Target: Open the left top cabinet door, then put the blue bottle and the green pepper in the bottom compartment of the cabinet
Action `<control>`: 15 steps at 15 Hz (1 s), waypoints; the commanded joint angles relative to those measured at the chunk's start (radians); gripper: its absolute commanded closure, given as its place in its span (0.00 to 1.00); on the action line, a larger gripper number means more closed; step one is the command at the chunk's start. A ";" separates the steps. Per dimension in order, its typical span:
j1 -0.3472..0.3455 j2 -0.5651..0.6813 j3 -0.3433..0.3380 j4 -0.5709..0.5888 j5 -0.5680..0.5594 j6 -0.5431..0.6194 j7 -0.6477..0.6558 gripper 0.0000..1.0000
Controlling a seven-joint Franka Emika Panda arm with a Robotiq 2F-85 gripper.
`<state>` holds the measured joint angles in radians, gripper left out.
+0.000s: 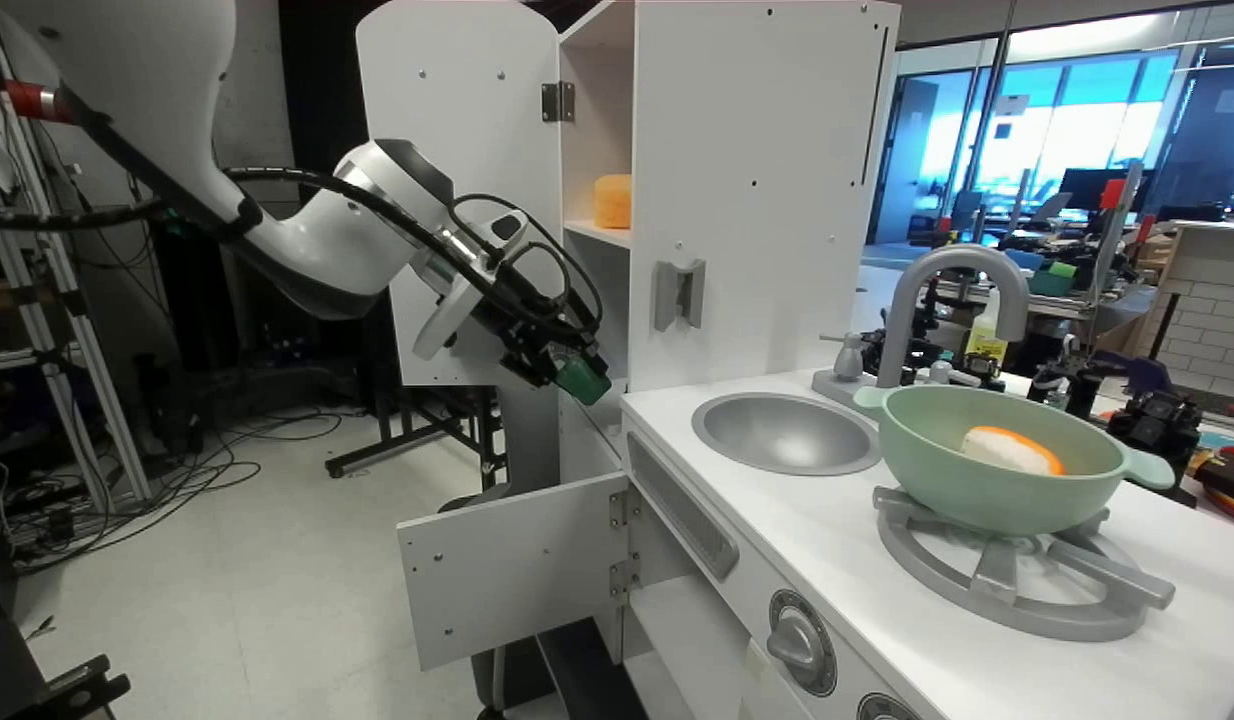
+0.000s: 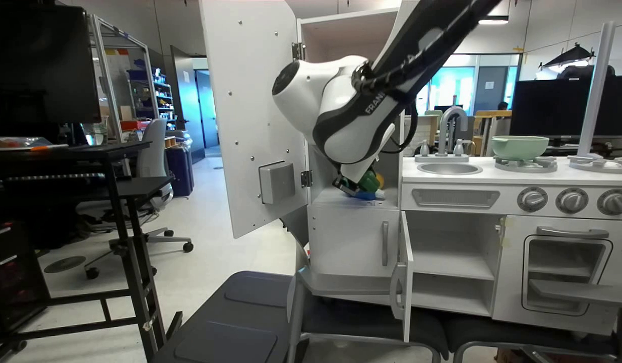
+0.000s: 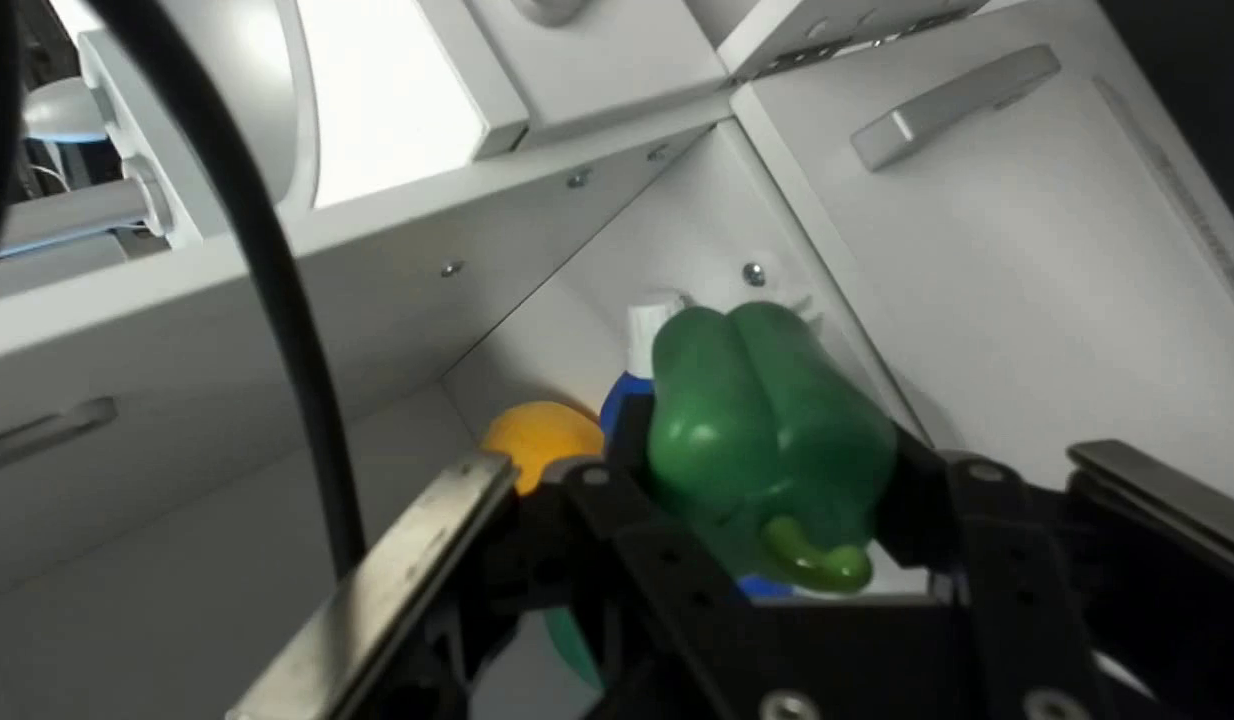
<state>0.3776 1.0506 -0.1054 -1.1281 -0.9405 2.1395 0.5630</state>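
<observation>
Pepper (image 3: 767, 400), green, is clasped by the gripper (image 3: 767, 465), stem toward the palm and lobed end outward, its long axis leaning left toward the top of the wrist view. In an exterior view it shows just above the blue bottle (image 2: 364, 195), which lies on its side in the upper compartment (image 2: 328, 198), white cap toward the counter (image 2: 492, 177); whether the pepper is inside too, I cannot tell. In an exterior view the arm (image 1: 327, 245) reaches from upper left, wrist bent, slanting down toward the cabinet (image 1: 757, 130).
</observation>
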 commanded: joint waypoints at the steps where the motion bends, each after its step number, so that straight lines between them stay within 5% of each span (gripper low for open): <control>1: 0.016 0.154 -0.050 0.239 -0.027 -0.054 -0.040 0.78; 9: -0.052 0.398 -0.124 0.602 -0.006 -0.139 -0.145 0.78; 13: -0.089 0.437 -0.143 0.665 -0.008 -0.149 -0.165 0.78; 14: -0.096 0.440 -0.144 0.671 -0.005 -0.148 -0.163 0.28; 15: -0.100 0.442 -0.144 0.675 -0.005 -0.146 -0.162 0.26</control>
<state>0.2973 1.4496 -0.2372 -0.5385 -0.9541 2.0209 0.4337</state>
